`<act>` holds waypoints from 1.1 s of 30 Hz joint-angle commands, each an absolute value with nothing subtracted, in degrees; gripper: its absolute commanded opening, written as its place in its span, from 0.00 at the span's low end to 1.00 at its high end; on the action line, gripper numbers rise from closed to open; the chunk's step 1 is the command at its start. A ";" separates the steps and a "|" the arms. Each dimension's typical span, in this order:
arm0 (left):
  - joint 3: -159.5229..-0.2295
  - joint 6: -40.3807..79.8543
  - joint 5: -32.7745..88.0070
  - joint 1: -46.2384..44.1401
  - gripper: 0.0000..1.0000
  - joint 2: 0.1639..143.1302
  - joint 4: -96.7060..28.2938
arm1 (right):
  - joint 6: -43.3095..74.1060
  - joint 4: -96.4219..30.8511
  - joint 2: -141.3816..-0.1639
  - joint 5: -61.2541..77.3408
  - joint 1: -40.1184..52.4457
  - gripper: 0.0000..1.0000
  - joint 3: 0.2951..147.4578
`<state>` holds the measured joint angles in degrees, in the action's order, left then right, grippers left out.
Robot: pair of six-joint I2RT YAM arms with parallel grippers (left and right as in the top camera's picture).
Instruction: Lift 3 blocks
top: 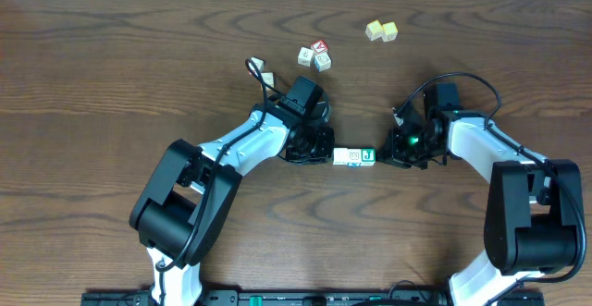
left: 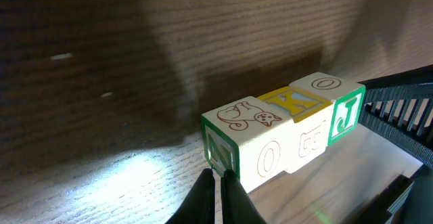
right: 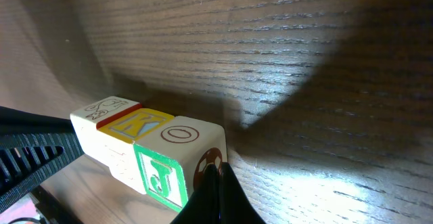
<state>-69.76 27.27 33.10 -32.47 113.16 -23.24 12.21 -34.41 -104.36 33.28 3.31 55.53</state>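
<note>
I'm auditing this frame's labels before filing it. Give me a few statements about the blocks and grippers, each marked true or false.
1. The three blocks lie in one row between the two grippers. True.
2. The green J block is at the left gripper's end of the row. False: it is at the end by the right gripper; the left gripper meets the opposite end block.
3. Both grippers stand wide open. False: both are shut, their closed tips against the row's ends.
4. A pair of yellowish cubes sits apart from the row, farther up the table. True.
</note>
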 commanded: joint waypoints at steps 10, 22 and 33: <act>-69.43 27.70 31.90 -32.49 0.07 115.37 -21.50 | 12.84 -34.06 -104.27 34.81 3.86 0.01 55.29; -69.43 26.76 31.94 -32.45 0.08 115.35 -21.71 | 12.84 -34.06 -104.27 34.81 3.86 0.01 55.29; -69.43 26.65 33.06 -32.45 0.07 115.31 -21.74 | 12.82 -34.24 -104.27 34.98 3.86 0.01 55.29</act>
<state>-69.76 27.18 32.47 -32.47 114.80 -21.65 12.21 -34.28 -104.36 33.45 3.29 55.53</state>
